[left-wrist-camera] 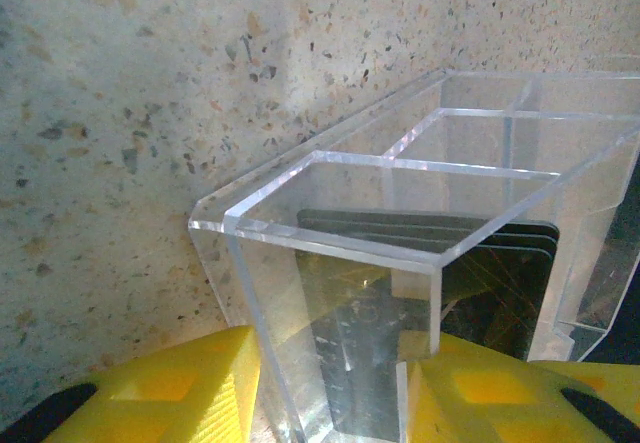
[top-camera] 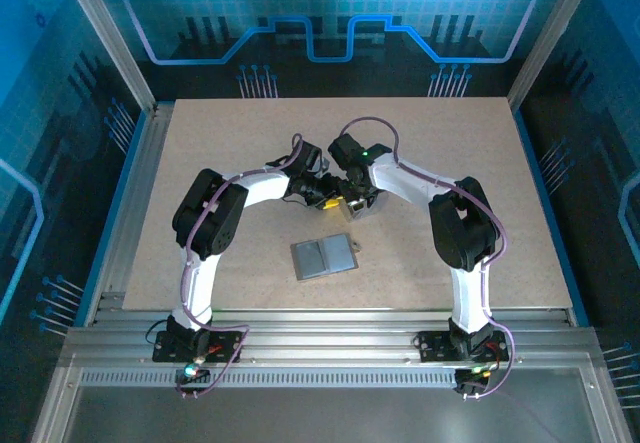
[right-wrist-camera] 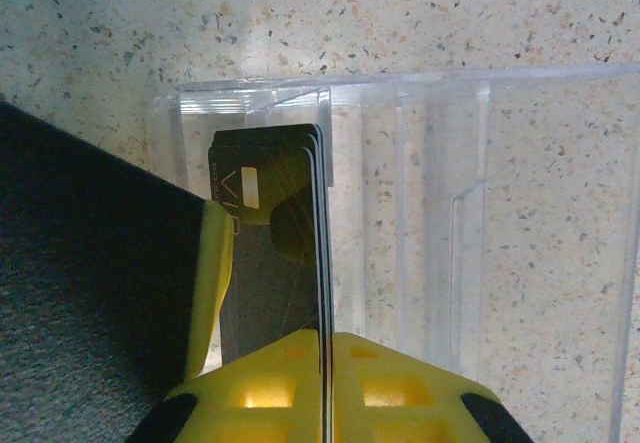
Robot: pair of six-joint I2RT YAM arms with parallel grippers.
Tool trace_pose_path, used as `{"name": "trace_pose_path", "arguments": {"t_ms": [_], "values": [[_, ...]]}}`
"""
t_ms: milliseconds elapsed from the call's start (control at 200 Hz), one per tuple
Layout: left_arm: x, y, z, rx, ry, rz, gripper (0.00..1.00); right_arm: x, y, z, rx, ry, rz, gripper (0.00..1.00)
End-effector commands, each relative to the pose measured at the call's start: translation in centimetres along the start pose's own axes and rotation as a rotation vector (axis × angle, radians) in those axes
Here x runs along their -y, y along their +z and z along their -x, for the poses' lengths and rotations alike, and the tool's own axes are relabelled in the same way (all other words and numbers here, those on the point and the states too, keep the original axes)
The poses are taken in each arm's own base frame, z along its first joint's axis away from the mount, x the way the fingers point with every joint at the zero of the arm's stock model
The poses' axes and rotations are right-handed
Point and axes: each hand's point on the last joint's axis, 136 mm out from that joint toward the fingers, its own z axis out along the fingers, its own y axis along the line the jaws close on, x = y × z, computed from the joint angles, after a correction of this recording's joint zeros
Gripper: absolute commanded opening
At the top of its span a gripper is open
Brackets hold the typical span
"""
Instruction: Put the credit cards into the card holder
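The credit cards [right-wrist-camera: 275,263] are a thin stack of black cards standing on edge in the end compartment of a clear plastic box [right-wrist-camera: 420,213]. My right gripper [right-wrist-camera: 326,348] is shut on the stack's edge, its yellow fingers [right-wrist-camera: 420,393] pressed to both sides. My left gripper [left-wrist-camera: 335,383] is shut on the clear box [left-wrist-camera: 330,293], one yellow finger [left-wrist-camera: 170,393] on each side wall. The dark cards [left-wrist-camera: 480,253] show through the box. The grey card holder [top-camera: 323,257] lies flat on the table, nearer than both grippers [top-camera: 340,198] and apart from them.
Both arms meet over the middle of the speckled table [top-camera: 480,163]. Metal rails [top-camera: 320,313] run along the near edge and frame posts stand at the corners. A dark surface [right-wrist-camera: 80,293] lies close on the left of the box in the right wrist view.
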Motion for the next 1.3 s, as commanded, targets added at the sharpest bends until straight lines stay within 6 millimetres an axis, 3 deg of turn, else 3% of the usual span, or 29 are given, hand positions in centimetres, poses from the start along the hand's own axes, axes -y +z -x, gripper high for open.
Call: {"name": "trace_pose_path", "arguments": {"t_ms": [0, 240, 605, 1296], "values": [[-3.7, -1.0, -0.8, -0.019, -0.08, 0.11, 0.41, 3.6, 0.4, -3.9, -0.161, -0.034, -0.126, 0.11], [-3.7, -1.0, -0.7, -0.018, -0.082, 0.107, 0.41, 4.2, -0.1, -3.5, -0.15, -0.03, -0.144, 0.11], [-3.9, -1.0, -0.8, -0.02, -0.087, 0.107, 0.41, 5.0, -0.3, -3.4, -0.148, -0.025, -0.17, 0.19], [-3.9, -0.9, -0.9, -0.021, -0.087, 0.107, 0.41, 5.8, -1.6, -2.4, -0.115, -0.012, -0.166, 0.13]]}}
